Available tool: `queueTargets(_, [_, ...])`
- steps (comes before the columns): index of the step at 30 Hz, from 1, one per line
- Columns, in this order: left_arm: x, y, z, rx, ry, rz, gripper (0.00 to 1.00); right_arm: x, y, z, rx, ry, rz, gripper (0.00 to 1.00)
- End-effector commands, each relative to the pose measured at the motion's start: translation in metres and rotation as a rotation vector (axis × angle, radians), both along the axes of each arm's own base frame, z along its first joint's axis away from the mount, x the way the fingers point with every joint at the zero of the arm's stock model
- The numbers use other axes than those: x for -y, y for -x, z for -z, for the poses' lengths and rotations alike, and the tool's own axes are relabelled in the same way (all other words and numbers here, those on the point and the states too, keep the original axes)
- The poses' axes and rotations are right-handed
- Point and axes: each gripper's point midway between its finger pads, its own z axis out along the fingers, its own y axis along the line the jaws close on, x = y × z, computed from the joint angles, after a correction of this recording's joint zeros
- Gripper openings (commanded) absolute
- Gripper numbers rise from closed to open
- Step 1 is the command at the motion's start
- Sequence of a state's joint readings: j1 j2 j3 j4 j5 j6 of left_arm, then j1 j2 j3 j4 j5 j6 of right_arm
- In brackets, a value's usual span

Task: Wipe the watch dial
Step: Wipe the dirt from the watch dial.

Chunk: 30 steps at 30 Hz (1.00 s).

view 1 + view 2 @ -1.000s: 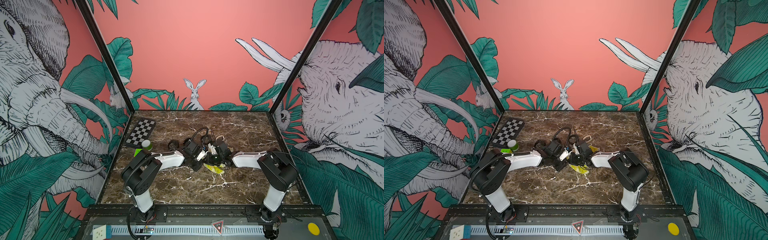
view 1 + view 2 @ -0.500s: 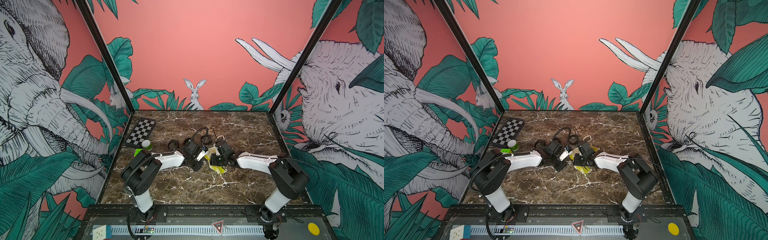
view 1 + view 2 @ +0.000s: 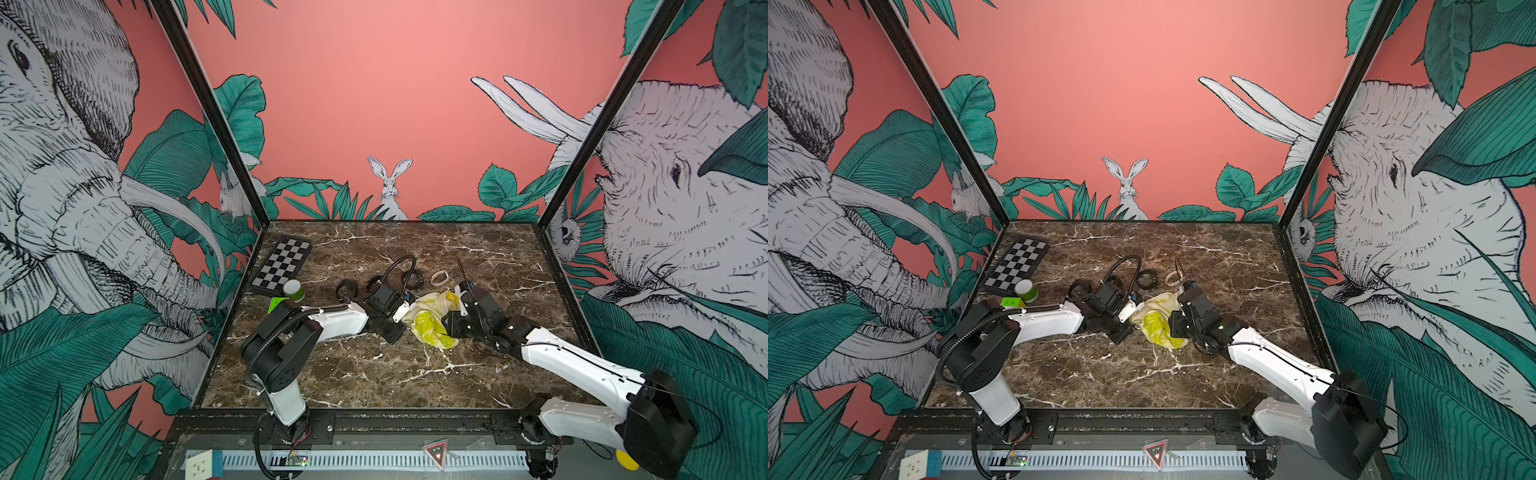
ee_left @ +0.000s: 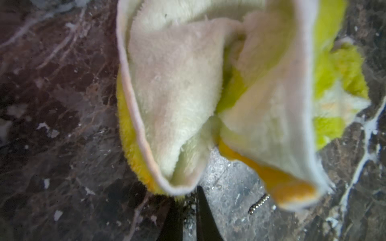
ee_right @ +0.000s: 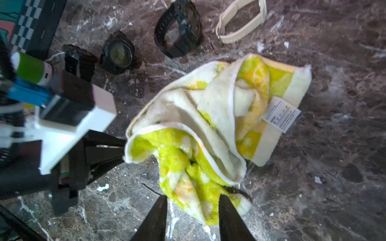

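Note:
A crumpled yellow, green and white cloth lies mid-table, seen in both top views. My left gripper is shut, its tips pinching the cloth's white hem. On the opposite side my right gripper stands open, its fingers hovering above the cloth's green end without clamping it. Three black watches and a beige strap lie on the marble behind the cloth. No gripper touches them. Something dark pokes out from under the cloth.
A checkerboard lies at the back left, with a green-and-white cylinder and a green cube in front of it. A short beaded chain lies beside the cloth. Enclosure walls bound the marble table.
The right arm has drawn back toward the right and its jaws have opened. The left arm and the watches have not moved.

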State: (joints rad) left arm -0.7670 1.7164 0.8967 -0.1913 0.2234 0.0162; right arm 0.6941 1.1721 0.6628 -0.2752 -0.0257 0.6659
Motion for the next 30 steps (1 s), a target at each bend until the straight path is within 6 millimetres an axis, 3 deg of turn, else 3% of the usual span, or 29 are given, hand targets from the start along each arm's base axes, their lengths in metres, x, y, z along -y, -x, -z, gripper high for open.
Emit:
queueTargets(1, [-0.028,0.029,0.022,-0.106,-0.109,-0.017,0.02,-0.015,0.01,0.013,-0.019,-0.027,-0.068,0.44])
queueTargets(8, [-0.03,0.03,0.021,-0.104,-0.102,-0.029,0.02,-0.051,0.008,0.022,0.025,-0.048,-0.164,0.44])
queueTargets(11, [-0.031,0.031,0.021,-0.103,-0.103,-0.031,0.02,-0.053,0.0,0.025,0.042,-0.006,-0.152,0.45])
queueTargets(17, [-0.029,0.031,0.023,-0.111,-0.1,-0.033,0.02,-0.058,-0.011,0.051,-0.006,0.055,-0.133,0.44])
queueTargets(19, [-0.03,0.031,0.024,-0.111,-0.101,-0.035,0.02,-0.068,-0.011,0.059,-0.03,0.022,-0.147,0.42])
queueTargets(21, [-0.03,0.031,0.024,-0.112,-0.103,-0.035,0.02,-0.074,-0.011,0.063,-0.042,-0.011,-0.147,0.3])
queueTargets(22, [-0.031,0.032,0.024,-0.111,-0.105,-0.035,0.02,-0.072,-0.011,0.064,-0.042,-0.018,-0.134,0.18])
queueTargets(24, [-0.032,0.033,0.024,-0.113,-0.105,-0.036,0.02,-0.064,-0.013,0.058,-0.018,-0.029,-0.103,0.03])
queueTargets(27, [-0.032,0.032,0.024,-0.111,-0.108,-0.035,0.02,-0.029,-0.017,0.032,0.037,-0.027,-0.022,0.0])
queueTargets(30, [-0.033,0.032,0.025,-0.111,-0.111,-0.038,0.02,0.024,-0.017,-0.006,0.106,0.035,0.066,0.0])
